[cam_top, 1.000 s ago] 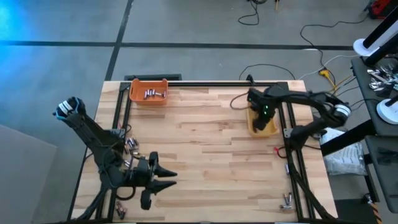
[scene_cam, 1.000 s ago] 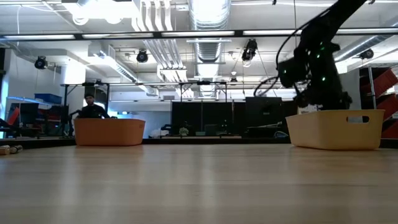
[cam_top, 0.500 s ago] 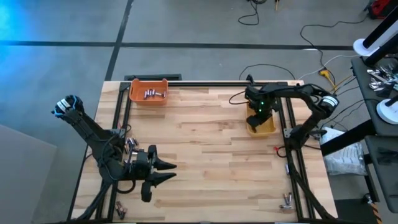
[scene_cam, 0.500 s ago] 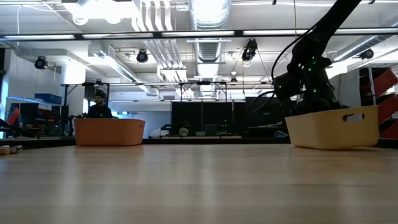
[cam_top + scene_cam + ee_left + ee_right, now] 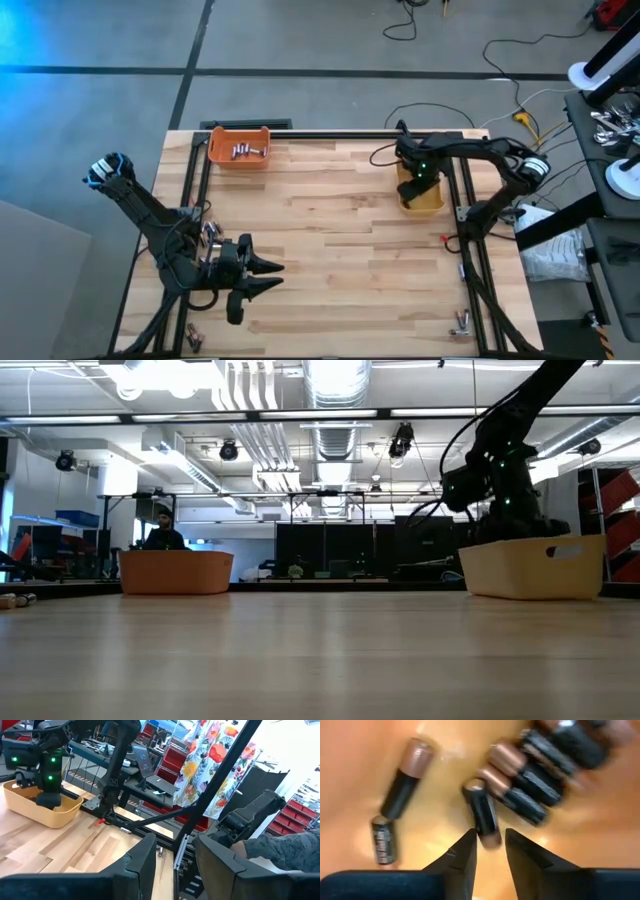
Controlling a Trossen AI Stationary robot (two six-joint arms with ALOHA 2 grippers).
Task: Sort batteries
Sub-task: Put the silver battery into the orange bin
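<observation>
My right gripper [image 5: 490, 839] points down inside the yellow bin [image 5: 432, 205], its fingers a narrow gap apart. Several dark batteries with copper ends [image 5: 540, 760] lie on the bin floor. One of them [image 5: 481, 810] lies just past my fingertips, its copper end at the gap. In the low view the bin wall [image 5: 535, 568] hides the fingers. My left gripper [image 5: 268, 272] hovers open and level over the table's near left, with nothing between its fingers [image 5: 175, 845]. More batteries [image 5: 248, 151] lie in the orange bin [image 5: 222, 158]. My right gripper stands over the copper end [image 5: 490, 840] of one dark battery that lies on the bin floor. I cannot tell whether the fingertips touch it.
Loose batteries lie on the left frame rail [image 5: 210, 235], at the near left corner [image 5: 190, 336] and at the near right corner [image 5: 460, 322]. The wooden table's middle [image 5: 330, 230] is bare. A person [image 5: 165, 535] shows behind the orange bin in the low view.
My right gripper has sunk into the yellow bin and shifted a little toward the far edge. The bin tipped up on one side midway and now sits level again.
</observation>
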